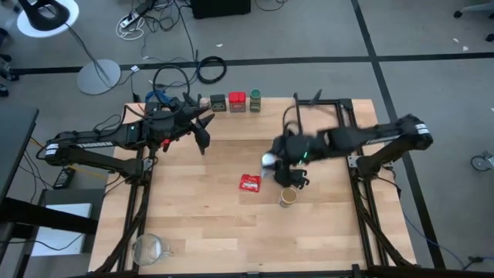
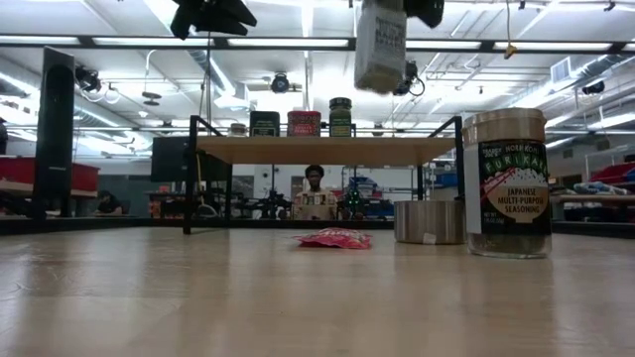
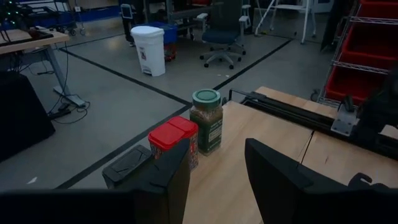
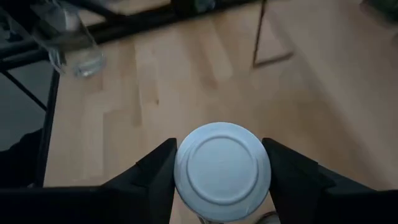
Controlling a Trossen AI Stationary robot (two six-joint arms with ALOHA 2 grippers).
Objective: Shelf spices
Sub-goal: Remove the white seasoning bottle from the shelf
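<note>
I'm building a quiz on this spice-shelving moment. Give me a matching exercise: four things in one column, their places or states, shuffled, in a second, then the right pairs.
Things:
1. white-capped jar
2. red tin
3. flat red packet
4. tan-lidded jar

Places or states:
A. lying flat on the tabletop
B. standing upright on the tabletop, nothing gripping it
C. lifted off the table, between the right gripper's fingers
D. on the shelf, between the dark tin and the green jar

Pairs: 1-C, 2-D, 3-A, 4-B
</note>
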